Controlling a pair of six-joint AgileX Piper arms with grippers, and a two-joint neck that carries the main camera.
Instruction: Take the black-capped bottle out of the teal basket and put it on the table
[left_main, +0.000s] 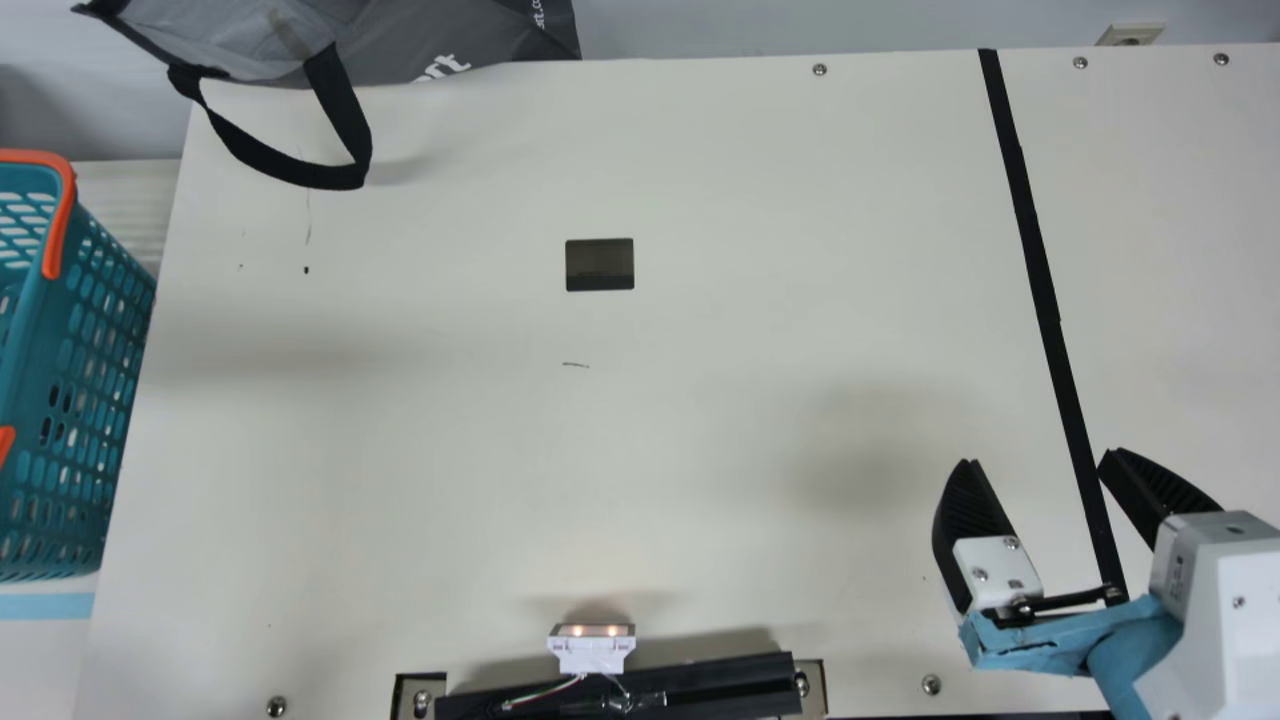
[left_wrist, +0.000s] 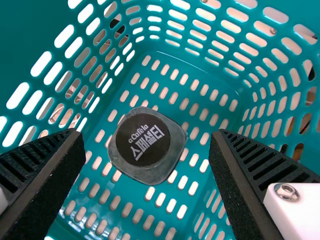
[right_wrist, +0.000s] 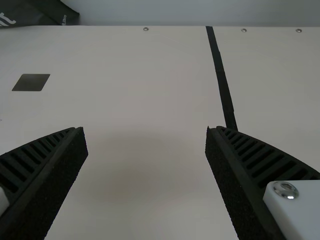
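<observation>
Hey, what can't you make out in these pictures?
- Black-capped bottle's height and most of its sides: left wrist view, seen from above, behind its own cap.
- Teal basket's far side: main view, cut off by left edge.
- Gray bag's upper part: main view, cut off by top edge.

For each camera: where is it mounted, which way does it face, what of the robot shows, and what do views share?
Main view: on the neck, looking down over the table; right end effector at lower right.
Left wrist view: on the left wrist, looking down into the basket at the bottle; left end effector, open.
Right wrist view: on the right wrist, looking across the table to its far edge; right end effector, open.
Shared: main and left wrist, basket; main and right wrist, bag, black strip.
</observation>
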